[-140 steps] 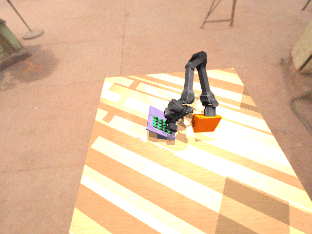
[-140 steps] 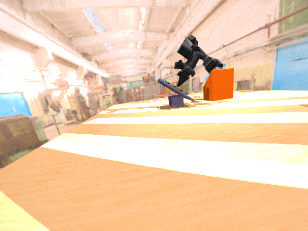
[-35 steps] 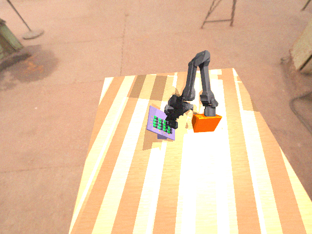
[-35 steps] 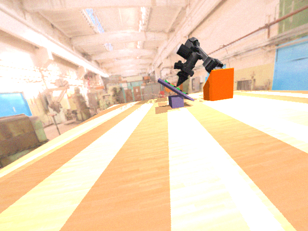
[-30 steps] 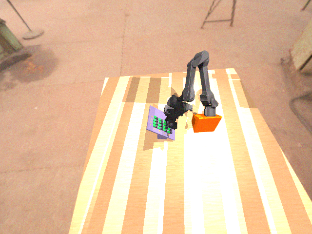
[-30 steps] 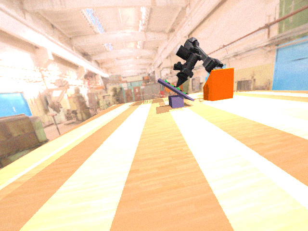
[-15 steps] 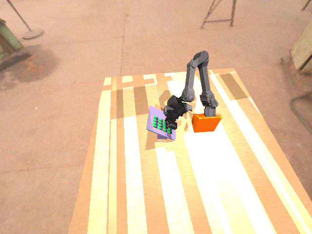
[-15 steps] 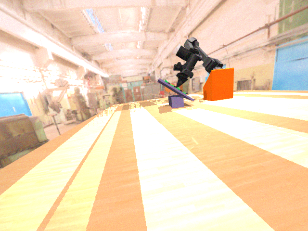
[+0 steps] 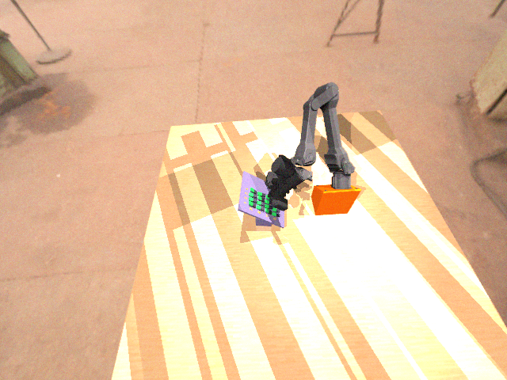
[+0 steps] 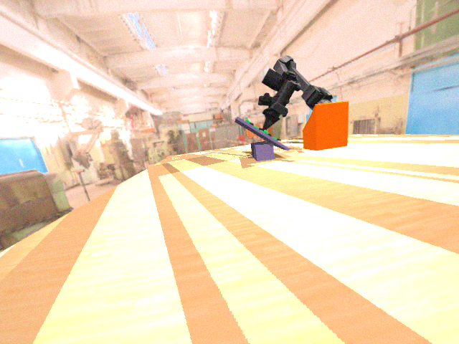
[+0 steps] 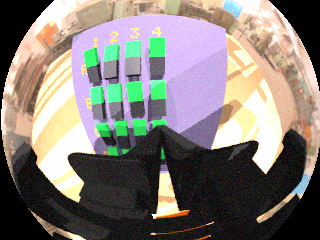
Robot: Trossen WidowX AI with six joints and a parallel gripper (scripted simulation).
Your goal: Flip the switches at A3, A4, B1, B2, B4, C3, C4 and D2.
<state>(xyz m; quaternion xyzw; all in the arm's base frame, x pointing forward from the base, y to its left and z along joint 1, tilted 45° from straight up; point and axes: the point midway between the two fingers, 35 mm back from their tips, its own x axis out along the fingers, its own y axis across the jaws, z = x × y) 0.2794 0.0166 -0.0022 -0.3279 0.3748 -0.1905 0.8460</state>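
The tilted lilac panel (image 9: 246,180) (image 10: 252,127) (image 11: 195,65) carries four columns of green and dark rocker switches. In the wrist view, A2 (image 11: 111,52) and A3 (image 11: 133,50) show paler grey lower halves, while A1 (image 11: 91,57) and A4 (image 11: 157,47) show darker ones. B3 (image 11: 135,92) and B4 have dark lower halves; B1 (image 11: 97,93) and B2 look greyer. Exact tilts are hard to tell. My gripper (image 10: 265,128) (image 11: 160,128) is shut and empty, its tips low over C4. They hide most of C4 and much of row D.
The panel stands on a small purple block (image 9: 263,222) (image 10: 262,151). An orange block (image 9: 334,202) (image 10: 328,125) stands at the arm's base, to the right of the panel in the top and exterior views. Striped light and shadow cover the wooden table (image 9: 229,327) (image 10: 222,259).
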